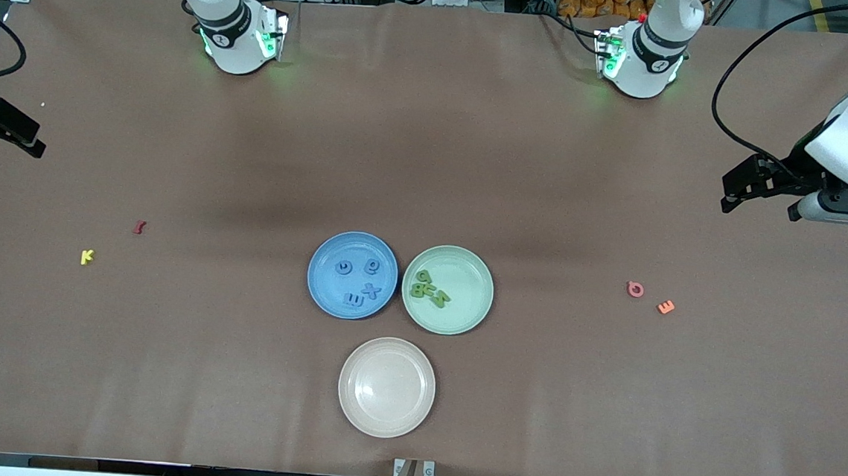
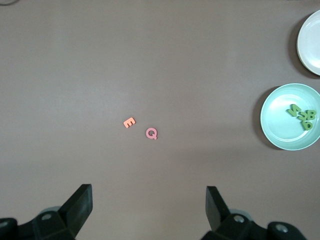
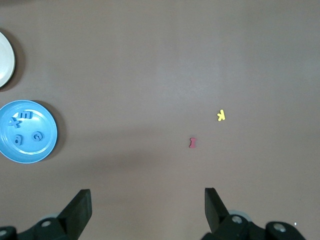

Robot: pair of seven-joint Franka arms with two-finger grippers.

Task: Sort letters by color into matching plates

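Note:
The blue plate [image 1: 328,280] and the pale green plate [image 1: 470,286] sit side by side at the table's middle. Several blue letters [image 1: 361,282] lie in the blue plate. Several green letters [image 1: 428,289] lie bunched in the green plate. My left gripper [image 1: 728,193] is open and empty, up over the left arm's end of the table. My right gripper [image 1: 33,143] is open and empty, over the right arm's end. The left wrist view shows the open left gripper [image 2: 149,200], the green plate [image 2: 280,120] and its letters [image 2: 302,116]. The right wrist view shows the open right gripper [image 3: 147,202], the blue plate [image 3: 46,146] and its letters [image 3: 25,129].
An empty beige-pink plate [image 1: 387,387] lies nearer the front camera than the two plates. A pink Q [image 1: 635,289] and an orange E [image 1: 665,307] lie toward the left arm's end. A red letter [image 1: 139,227] and a yellow K [image 1: 87,256] lie toward the right arm's end.

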